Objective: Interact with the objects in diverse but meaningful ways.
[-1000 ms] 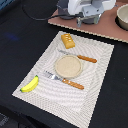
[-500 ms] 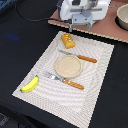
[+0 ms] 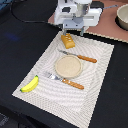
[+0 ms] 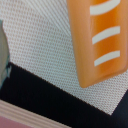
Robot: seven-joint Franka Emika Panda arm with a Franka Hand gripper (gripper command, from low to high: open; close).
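Exterior view: bread loaf [image 3: 68,40] lies just below gripper [image 3: 73,32]

A pale woven placemat [image 3: 95,87] lay askew on the dark counter [image 3: 20,45]. At its middle sat a round tan plate [image 3: 68,66]. A knife with an orange handle [image 3: 80,56] lay just beyond the plate, and a fork with an orange handle [image 3: 65,80] lay on the plate's near side, both resting on the mat. A black cable [image 3: 27,17] trailed across the counter toward the exterior view's left. At the far right a pinkish board [image 3: 107,22] carried a pale bowl [image 3: 122,17], cut off by the edge of view.
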